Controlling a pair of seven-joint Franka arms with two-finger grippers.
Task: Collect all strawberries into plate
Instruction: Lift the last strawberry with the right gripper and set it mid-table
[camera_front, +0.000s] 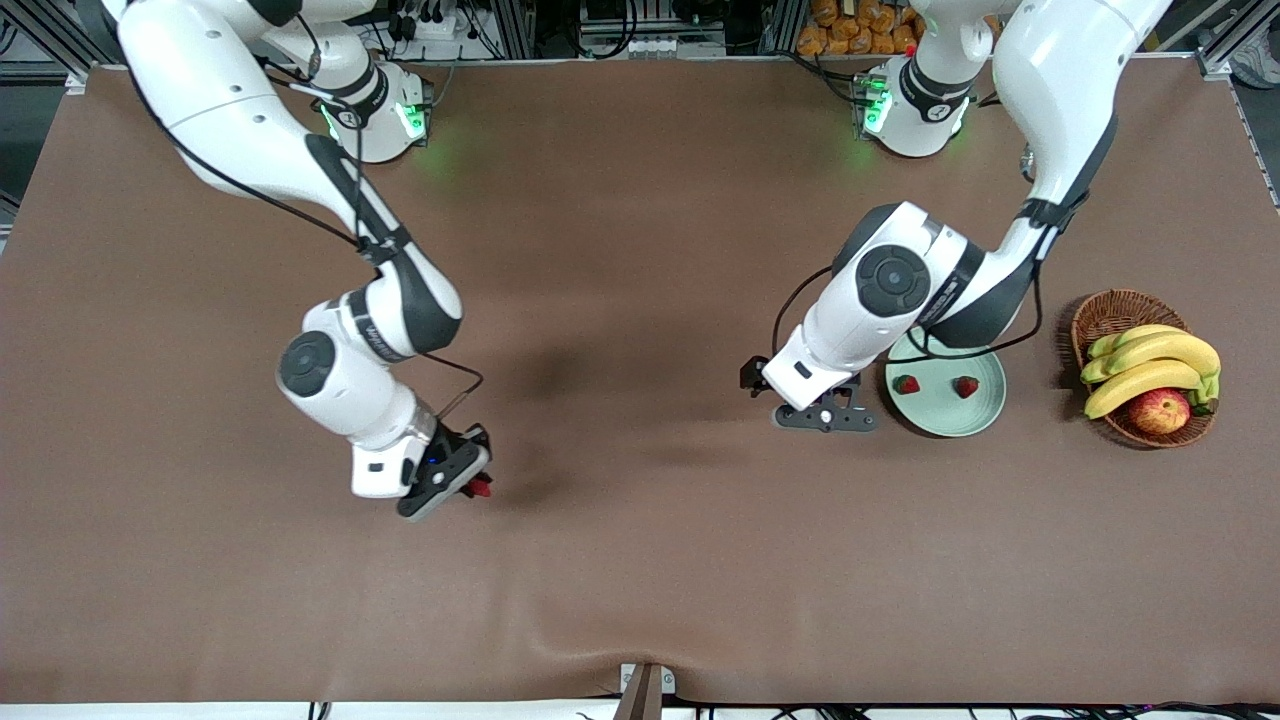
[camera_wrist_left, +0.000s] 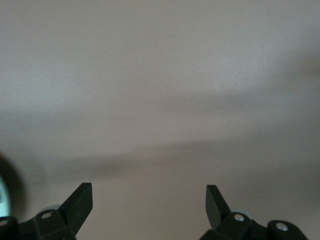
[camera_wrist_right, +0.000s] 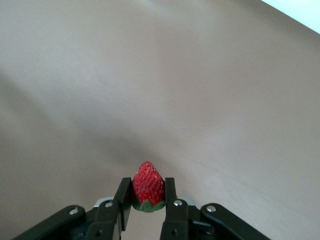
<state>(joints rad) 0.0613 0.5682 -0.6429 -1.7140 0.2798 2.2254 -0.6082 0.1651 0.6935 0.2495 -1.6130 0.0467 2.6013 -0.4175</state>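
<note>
Two small red strawberries (camera_front: 906, 384) (camera_front: 965, 386) lie on the pale mint-green plate (camera_front: 950, 415), toward the left arm's end of the table. A third strawberry (camera_wrist_right: 148, 186) (camera_front: 481, 488) is pinched between the fingers of my right gripper (camera_wrist_right: 146, 192) (camera_front: 472, 487), leafy cap toward the palm, over bare brown cloth toward the right arm's end. My left gripper (camera_wrist_left: 149, 197) (camera_front: 828, 418) stands open and holds nothing, high over the cloth beside the plate's rim.
A brown wicker basket (camera_front: 1105, 315) with bananas (camera_front: 1150, 365) and a red-yellow apple (camera_front: 1159, 411) stands beside the plate, at the left arm's end. The brown cloth (camera_front: 640, 560) has a wrinkle near the front edge.
</note>
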